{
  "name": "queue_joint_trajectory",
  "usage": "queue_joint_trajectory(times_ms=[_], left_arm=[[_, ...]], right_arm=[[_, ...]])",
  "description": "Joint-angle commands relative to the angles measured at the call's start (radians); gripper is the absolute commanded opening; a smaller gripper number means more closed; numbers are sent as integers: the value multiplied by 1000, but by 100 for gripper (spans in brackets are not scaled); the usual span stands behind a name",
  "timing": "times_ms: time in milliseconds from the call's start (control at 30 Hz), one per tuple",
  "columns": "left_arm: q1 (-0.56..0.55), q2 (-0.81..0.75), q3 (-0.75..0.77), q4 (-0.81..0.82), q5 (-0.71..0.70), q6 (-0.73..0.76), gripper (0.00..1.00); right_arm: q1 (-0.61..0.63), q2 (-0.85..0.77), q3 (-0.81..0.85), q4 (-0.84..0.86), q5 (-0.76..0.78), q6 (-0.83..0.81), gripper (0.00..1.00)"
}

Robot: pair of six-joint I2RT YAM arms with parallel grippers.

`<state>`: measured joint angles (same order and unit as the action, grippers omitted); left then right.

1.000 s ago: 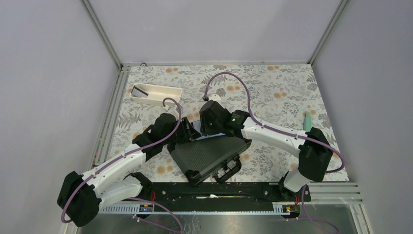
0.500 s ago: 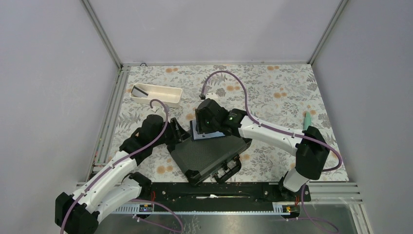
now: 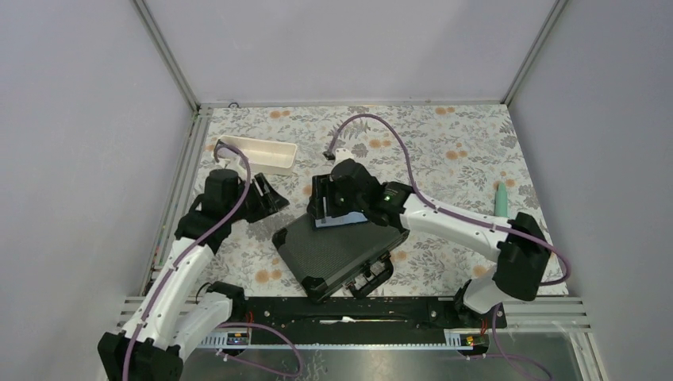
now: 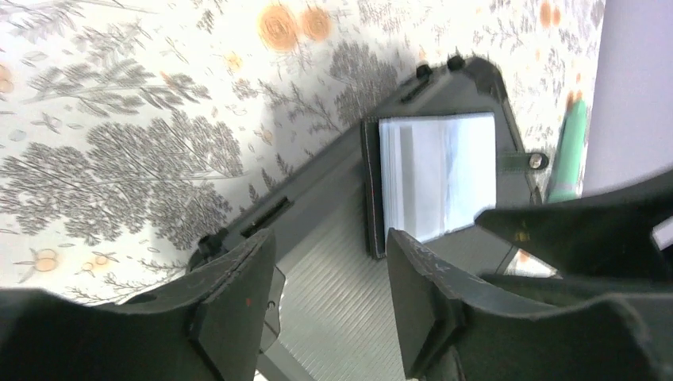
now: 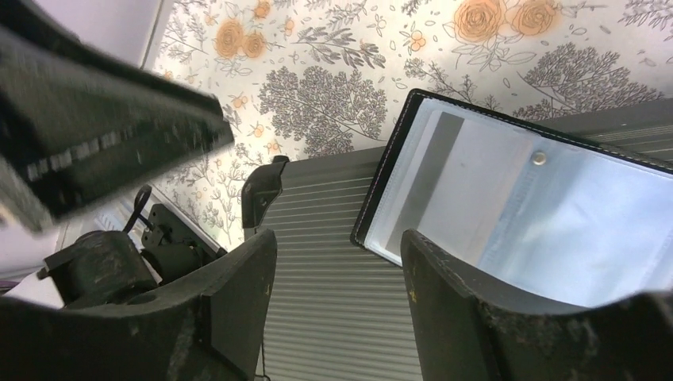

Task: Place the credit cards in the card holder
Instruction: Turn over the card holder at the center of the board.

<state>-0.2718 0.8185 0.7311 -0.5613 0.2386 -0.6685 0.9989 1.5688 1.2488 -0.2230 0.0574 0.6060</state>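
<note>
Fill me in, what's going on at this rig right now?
The card holder lies open, pockets up, on top of the black hard case. The right gripper hovers just over it, jaws open and empty. The left gripper is also open and empty, off to the case's left near the white tray. Neither gripper holds a card; whether any pocket already has one is hard to tell.

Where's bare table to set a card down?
Widest bare cloth: far right, between cable and green stick. Smaller patch: near left, between left arm and black case. Crowded: centre, card holder open on the case under right fingers.
</note>
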Motion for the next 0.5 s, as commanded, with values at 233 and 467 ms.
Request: queue_joint_trajectory(times_ms=[233, 467], left_arm=[[250, 349, 371, -73, -248, 245, 99], [405, 692, 575, 16, -358, 415, 99]], right_arm=[[-142, -321, -214, 89, -84, -103, 76], [-218, -485, -338, 98, -126, -163, 79]])
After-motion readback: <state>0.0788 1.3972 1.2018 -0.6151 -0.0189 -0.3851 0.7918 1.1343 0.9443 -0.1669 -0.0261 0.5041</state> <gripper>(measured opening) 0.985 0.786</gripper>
